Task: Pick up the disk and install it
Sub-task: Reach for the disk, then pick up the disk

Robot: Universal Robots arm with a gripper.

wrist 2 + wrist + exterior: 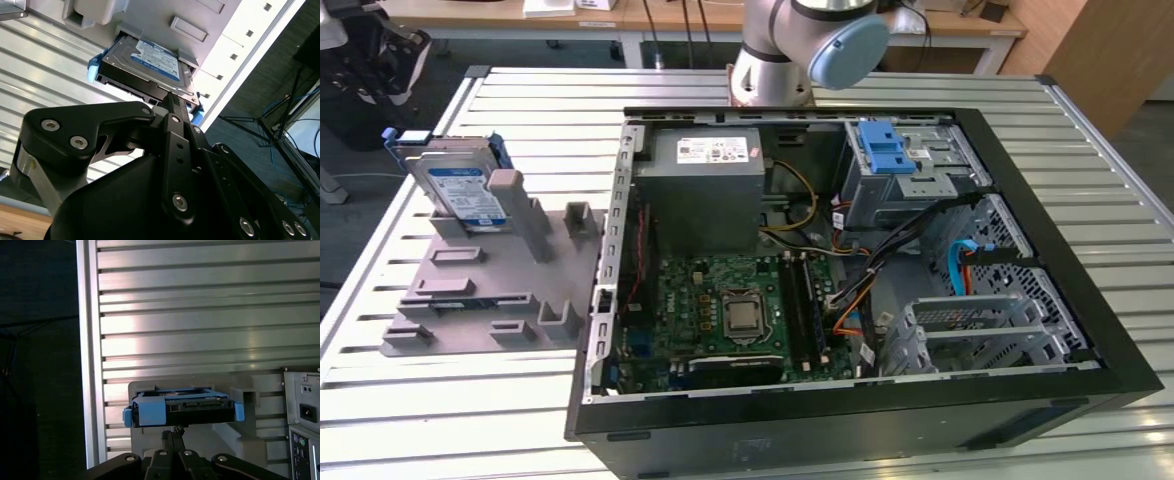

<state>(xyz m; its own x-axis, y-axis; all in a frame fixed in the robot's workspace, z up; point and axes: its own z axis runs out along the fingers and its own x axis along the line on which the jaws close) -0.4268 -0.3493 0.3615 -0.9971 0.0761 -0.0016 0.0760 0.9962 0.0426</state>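
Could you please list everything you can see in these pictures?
disk: one, silver with a blue bracket, upright in the holder
holder: one, grey, on the table, to the exterior view's left of the case
case: one, black, open, on the table
power supply: one, grey, inside the case, far side
drive cage: one, grey with a blue latch, inside the case, far side, to the exterior view's right
motherboard: one, green, on the case floor
table: one, silver, slatted, under everything
arm: one, grey with a blue cap, beyond the case
gripper: one, black, shut and empty, pointing at the disk
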